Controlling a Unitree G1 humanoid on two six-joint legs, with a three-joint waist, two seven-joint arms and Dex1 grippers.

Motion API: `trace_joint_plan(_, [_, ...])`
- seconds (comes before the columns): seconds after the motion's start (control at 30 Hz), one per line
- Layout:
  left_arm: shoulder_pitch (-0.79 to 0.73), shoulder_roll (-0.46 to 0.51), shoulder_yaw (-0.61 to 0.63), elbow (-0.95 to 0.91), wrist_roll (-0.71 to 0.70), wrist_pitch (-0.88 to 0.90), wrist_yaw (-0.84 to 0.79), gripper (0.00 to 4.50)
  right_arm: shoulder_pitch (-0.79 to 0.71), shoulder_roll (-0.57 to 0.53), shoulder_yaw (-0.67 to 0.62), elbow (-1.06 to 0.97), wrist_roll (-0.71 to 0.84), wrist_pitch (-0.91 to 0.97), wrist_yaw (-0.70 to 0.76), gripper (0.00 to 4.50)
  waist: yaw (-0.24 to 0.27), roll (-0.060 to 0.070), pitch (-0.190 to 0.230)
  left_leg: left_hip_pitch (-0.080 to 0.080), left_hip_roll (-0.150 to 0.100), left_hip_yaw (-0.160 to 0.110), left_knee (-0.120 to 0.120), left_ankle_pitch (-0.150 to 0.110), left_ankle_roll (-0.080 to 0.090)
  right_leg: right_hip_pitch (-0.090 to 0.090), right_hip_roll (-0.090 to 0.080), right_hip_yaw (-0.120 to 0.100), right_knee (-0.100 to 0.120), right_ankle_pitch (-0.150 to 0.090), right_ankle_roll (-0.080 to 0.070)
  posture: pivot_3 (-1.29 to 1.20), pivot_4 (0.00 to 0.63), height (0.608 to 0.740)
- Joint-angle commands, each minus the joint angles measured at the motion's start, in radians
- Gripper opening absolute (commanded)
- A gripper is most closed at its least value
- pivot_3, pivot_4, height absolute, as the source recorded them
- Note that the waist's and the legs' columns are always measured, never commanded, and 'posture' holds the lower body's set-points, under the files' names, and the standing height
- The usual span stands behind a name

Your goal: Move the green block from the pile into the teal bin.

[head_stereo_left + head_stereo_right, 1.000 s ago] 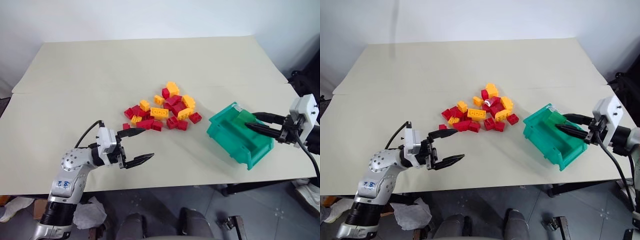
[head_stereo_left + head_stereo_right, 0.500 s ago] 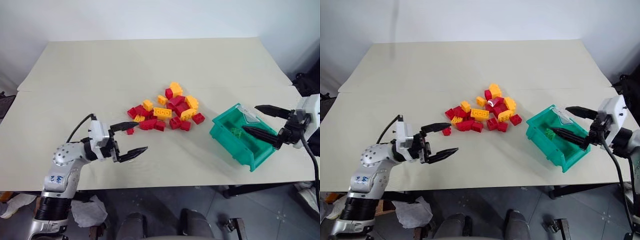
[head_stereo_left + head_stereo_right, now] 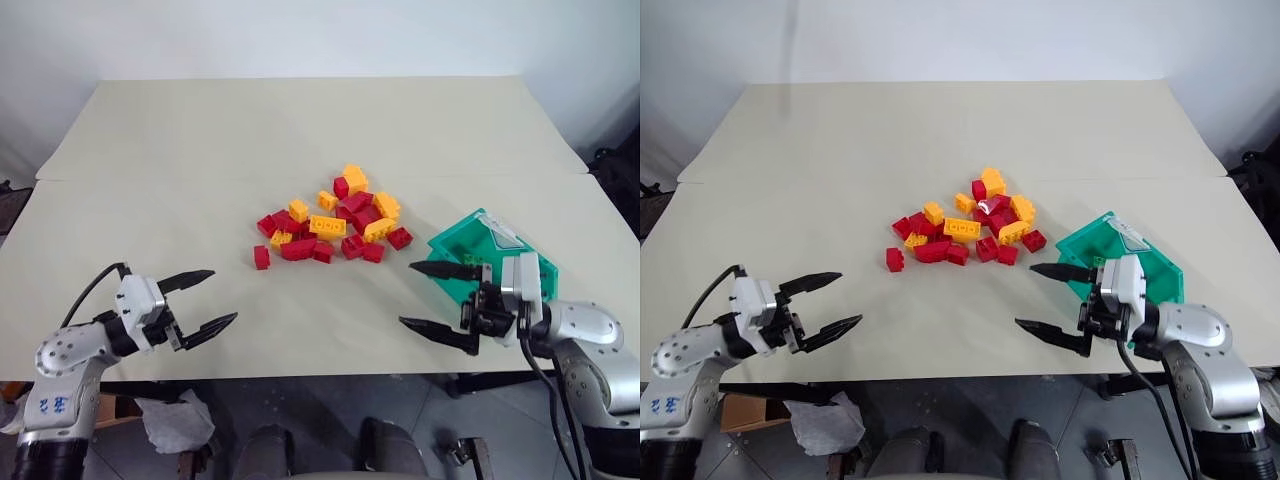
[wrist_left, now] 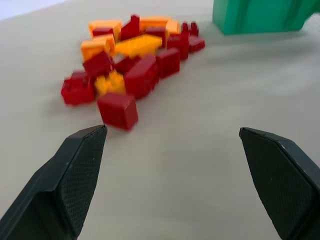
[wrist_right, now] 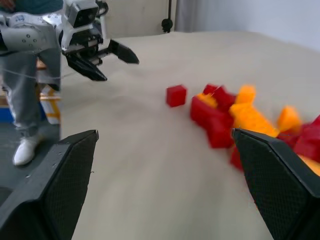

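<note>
Since the block [image 3: 487,262] appears to lie inside the bin [image 3: 520,262], task likely complete: both pincers, left [image 3: 199,301] and right [image 3: 437,298], empty, jaws apart, clear of pile [image 3: 335,224].

Both arms are silver-grey metal with rounded joints. Each ends in a white block carrying a gripper, the left gripper [image 3: 204,300] and the right gripper [image 3: 437,297], with two black pointed fingers. A black cable runs along each arm. The left arm has blue handwritten marks, maybe numbers.

1 teal bin [image 3: 520,262], 2 hands
</note>
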Motion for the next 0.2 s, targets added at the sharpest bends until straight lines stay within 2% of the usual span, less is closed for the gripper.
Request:
trace_joint_plan(0.03, [0.046,-0.005,0.045,-0.092,0.008,-0.037,0.046,4.50,0.015,0.002,-0.034,0.003,0.001,-0.073,0.014,4.47,0.001,0.000,0.000,0.000,0.000,0.000,0.000,0.000,0.000,0.000,0.000,0.000,0.000,0.000,0.000,0.00,0.150,0.740])
trace_joint_plan(0.2, [0.071,-0.017,0.047,-0.142,0.012,-0.041,0.099,4.50,0.010,0.015,-0.025,0.017,0.003,-0.102,-0.009,4.47,0.003,0.000,0.000,0.001,0.000,0.000,0.000,0.000,0.000,0.000,0.000,0.001,0.001,0.000,0.000,0.00,0.150,0.740])
